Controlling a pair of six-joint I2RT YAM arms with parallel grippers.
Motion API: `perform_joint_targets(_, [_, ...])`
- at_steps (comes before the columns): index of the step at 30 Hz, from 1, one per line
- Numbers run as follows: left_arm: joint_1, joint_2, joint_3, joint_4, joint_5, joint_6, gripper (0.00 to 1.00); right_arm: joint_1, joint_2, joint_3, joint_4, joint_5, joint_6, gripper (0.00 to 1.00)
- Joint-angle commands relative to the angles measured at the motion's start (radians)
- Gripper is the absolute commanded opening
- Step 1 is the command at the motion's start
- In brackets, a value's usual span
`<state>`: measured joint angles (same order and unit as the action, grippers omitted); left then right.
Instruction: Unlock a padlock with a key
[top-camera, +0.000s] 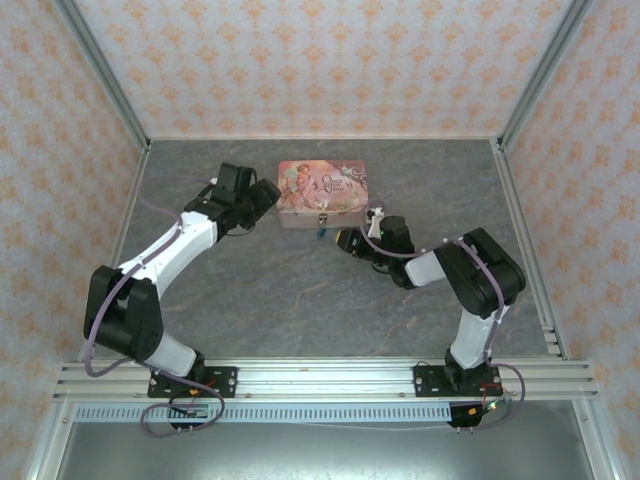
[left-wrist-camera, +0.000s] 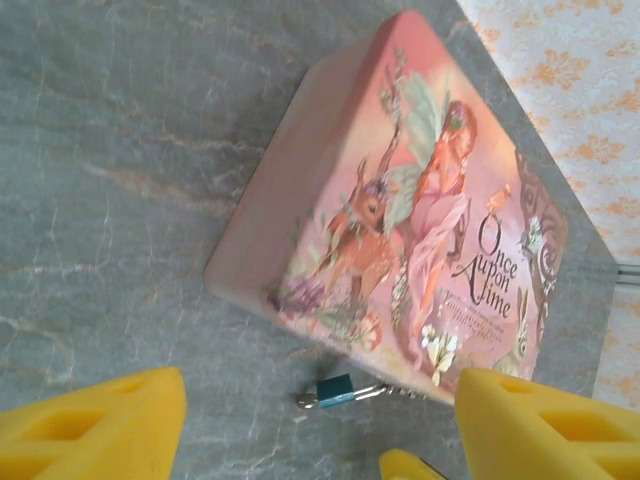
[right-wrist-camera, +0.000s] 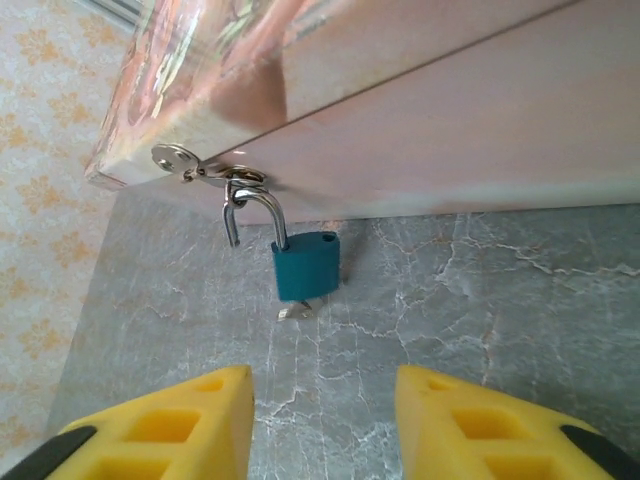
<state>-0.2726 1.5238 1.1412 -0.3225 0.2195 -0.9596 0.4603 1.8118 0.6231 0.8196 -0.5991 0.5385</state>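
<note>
The small teal padlock (right-wrist-camera: 305, 265) hangs by its curved steel shackle from the metal hasp (right-wrist-camera: 180, 160) on the front wall of the pink illustrated tin box (right-wrist-camera: 450, 130). Its body lies on the grey marbled tabletop (right-wrist-camera: 480, 300), just in front of the tin. One leg of the shackle ends free of the body. The thin silvery key (right-wrist-camera: 297, 312) sticks out of the lock's underside, pointing away from the tin.

I see bare tabletop all along the tin's front, and an orange-patterned wall (right-wrist-camera: 40, 250) beyond the tin's end. My right gripper (right-wrist-camera: 322, 400) faces the lock from in front of the tin, its yellow fingers spread with nothing between them. My left gripper (left-wrist-camera: 322, 430) sits near the tin's left end, likewise spread and empty. The tin's smooth, flat front wall stands close behind the lock.
</note>
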Motion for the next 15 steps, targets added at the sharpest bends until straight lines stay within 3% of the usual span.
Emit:
perform_joint_targets(1, [0.020,0.065,0.070,-0.054,-0.004,0.096,0.72,-0.019,-0.045,-0.007,0.013,0.002,-0.023,0.43])
perform_joint_targets(9, [0.050,0.266,0.251,-0.118,0.048,0.192,0.73,-0.029,-0.064,-0.006,0.078,-0.028,-0.018,0.52])
perform_joint_targets(15, [0.052,0.355,0.291,-0.072,0.114,0.185,0.73,-0.029,-0.036,-0.030,0.227,-0.045,0.018,0.66])
